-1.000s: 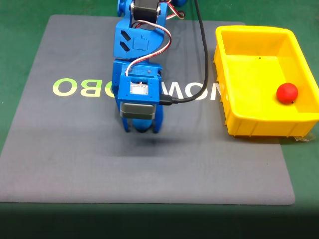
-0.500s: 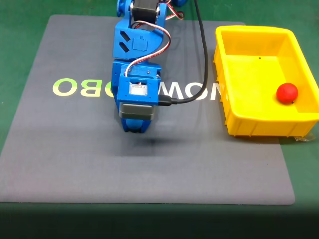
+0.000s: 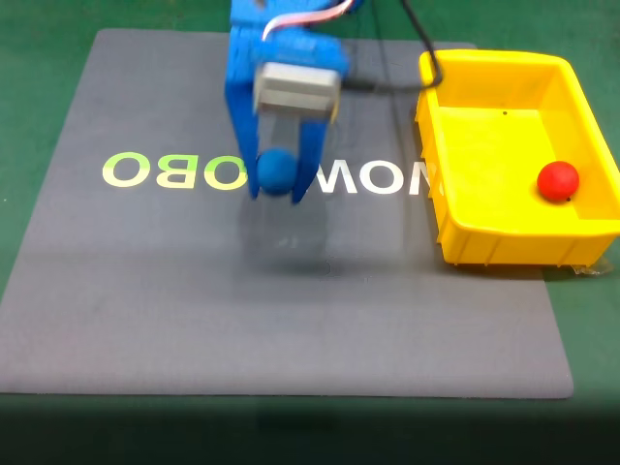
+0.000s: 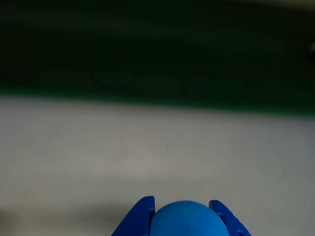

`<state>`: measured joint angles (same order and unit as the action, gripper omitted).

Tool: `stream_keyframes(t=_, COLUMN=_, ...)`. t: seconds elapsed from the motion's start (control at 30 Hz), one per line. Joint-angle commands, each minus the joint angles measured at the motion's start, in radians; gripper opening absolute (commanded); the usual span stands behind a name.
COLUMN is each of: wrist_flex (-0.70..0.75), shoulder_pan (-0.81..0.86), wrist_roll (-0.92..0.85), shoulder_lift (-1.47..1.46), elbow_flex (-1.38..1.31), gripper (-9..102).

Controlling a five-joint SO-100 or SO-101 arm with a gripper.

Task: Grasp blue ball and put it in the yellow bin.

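Your gripper (image 3: 276,190) is clamped on the blue ball (image 3: 275,170), seemingly light, smooth and roll-prone, held across its middle; yellow bin (image 3: 438,107) at three o'clock.

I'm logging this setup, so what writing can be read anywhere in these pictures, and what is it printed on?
"OBO": yellow-green letters on the grey mat, upside down in the fixed view.
"MOM": white letters on the same mat, as they appear from this side; the gripper holding the blue ball covers the letters between.
No writing shows on the yellow bin or in the wrist view.
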<state>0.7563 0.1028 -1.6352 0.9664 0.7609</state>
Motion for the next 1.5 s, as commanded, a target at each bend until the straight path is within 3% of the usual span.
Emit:
stream_keyframes(t=0.0, wrist_flex=0.003, shoulder_pan=-0.06, wrist_roll=0.025, shoulder_lift=0.187, elbow_flex=-0.005, gripper=0)
stream_keyframes(t=0.53, wrist_flex=0.003, shoulder_pan=-0.506, wrist_roll=0.118, shoulder_lift=0.568, elbow_flex=0.445, gripper=0)
stream_keyframes(t=0.93, wrist_flex=0.003, shoulder_pan=-0.525, wrist_roll=0.118, shoulder_lift=0.56, elbow_flex=0.483, gripper=0)
stream_keyframes(t=1.0, wrist_flex=0.003, shoulder_pan=-0.52, wrist_roll=0.118, shoulder_lift=0.557, elbow_flex=0.483, gripper=5)
stream_keyframes(t=1.2, wrist_flex=0.0, shoulder_pan=-0.5, wrist_roll=0.123, shoulder_lift=0.549, elbow_flex=0.483, gripper=39)
stream_keyframes(t=1.47, wrist_flex=0.005, shoulder_pan=-0.483, wrist_roll=0.127, shoulder_lift=0.551, elbow_flex=0.483, gripper=42)
